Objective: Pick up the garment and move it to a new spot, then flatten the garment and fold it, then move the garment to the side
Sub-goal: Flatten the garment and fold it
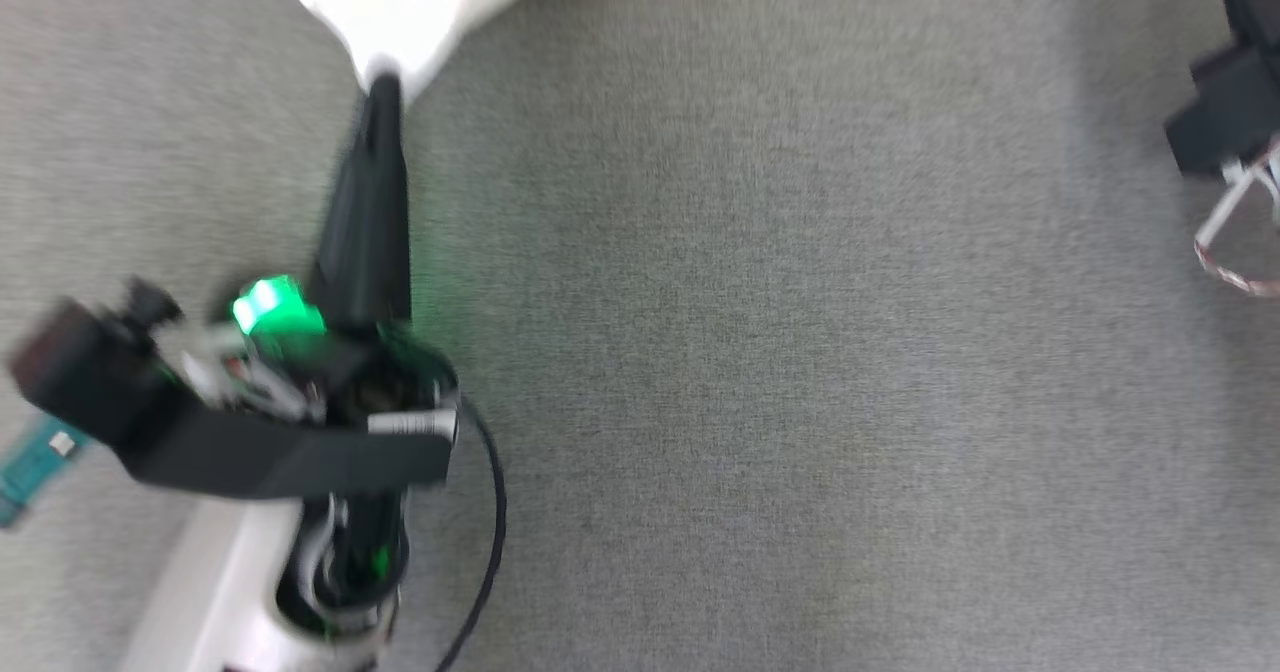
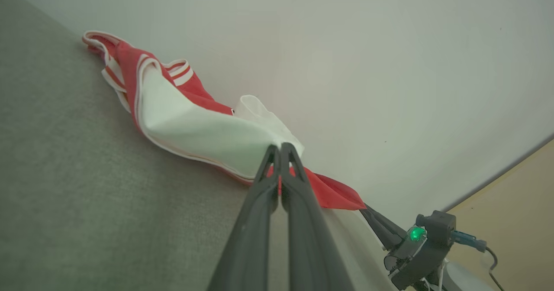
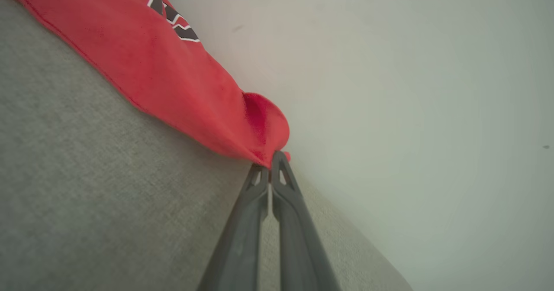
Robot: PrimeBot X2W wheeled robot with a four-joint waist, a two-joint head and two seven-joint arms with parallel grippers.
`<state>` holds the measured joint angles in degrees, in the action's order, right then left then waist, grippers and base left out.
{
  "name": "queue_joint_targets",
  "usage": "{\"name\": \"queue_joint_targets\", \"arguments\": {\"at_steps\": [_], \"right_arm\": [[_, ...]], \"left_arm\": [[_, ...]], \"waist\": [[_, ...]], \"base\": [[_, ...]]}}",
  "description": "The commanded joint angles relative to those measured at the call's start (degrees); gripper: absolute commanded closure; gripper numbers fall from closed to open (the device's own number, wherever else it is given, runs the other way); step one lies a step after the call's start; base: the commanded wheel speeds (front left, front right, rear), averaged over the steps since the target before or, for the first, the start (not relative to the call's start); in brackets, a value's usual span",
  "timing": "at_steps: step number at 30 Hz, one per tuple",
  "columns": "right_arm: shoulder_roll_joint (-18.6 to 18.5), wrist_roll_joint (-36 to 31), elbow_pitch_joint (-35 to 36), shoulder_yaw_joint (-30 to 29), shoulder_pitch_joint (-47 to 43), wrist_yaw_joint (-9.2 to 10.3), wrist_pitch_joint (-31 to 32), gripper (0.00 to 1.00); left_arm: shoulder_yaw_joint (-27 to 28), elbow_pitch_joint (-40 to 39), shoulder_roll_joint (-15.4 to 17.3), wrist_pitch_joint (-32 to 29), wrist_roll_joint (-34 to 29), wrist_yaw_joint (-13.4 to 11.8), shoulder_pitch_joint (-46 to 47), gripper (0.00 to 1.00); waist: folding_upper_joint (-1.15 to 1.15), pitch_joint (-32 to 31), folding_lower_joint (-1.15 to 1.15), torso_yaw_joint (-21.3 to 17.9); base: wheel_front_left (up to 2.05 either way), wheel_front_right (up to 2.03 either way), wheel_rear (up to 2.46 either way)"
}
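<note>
Left gripper (image 2: 280, 152) and right gripper (image 3: 272, 163) each pinch the garment (image 2: 194, 130) tight. Flattening, folding and moving aside are not done.

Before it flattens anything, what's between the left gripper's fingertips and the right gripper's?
In the left wrist view, a red stretch of the garment spans from the left gripper to the right gripper, both shut on it.

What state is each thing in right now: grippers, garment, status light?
garment: bunched, not flattened, pinched in two places.
left gripper: shut on the garment's white part.
right gripper: shut on the garment's red corner.
wrist light: lit green.
</note>
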<state>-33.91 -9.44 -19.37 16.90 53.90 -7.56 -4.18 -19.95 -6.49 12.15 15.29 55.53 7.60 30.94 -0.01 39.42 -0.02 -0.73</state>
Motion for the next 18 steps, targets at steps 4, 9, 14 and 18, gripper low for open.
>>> {"name": "queue_joint_targets", "arguments": {"at_steps": [4,9,14,18], "right_arm": [[-2.75,4.44,3.57,0.89,-7.64,0.14,5.96,1.00],[-4.40,10.56,5.36,1.39,-17.43,0.15,15.86,1.00],[-4.52,17.07,8.70,2.17,-26.98,0.15,27.31,1.00],[-5.17,22.16,10.58,3.01,-33.19,0.14,34.29,1.00]], "left_arm": [[-2.79,6.91,1.45,-1.10,7.85,-0.28,-10.33,1.00],[-4.79,13.23,3.79,-3.89,12.90,-0.60,-16.78,1.00],[-5.83,16.14,5.88,-5.50,14.75,-0.53,-20.37,1.00],[-6.64,16.87,6.85,-6.86,15.58,-0.27,-22.65,1.00]], "waist": [[0.01,-10.65,0.02,2.79],[0.01,-17.89,0.02,4.14],[0.01,-23.42,0.02,4.71],[0.01,-26.32,0.02,4.83]], "base": [[0.00,0.00,0.00],[0.00,0.00,0.00],[0.00,0.00,0.00],[0.00,0.00,0.00]]}}
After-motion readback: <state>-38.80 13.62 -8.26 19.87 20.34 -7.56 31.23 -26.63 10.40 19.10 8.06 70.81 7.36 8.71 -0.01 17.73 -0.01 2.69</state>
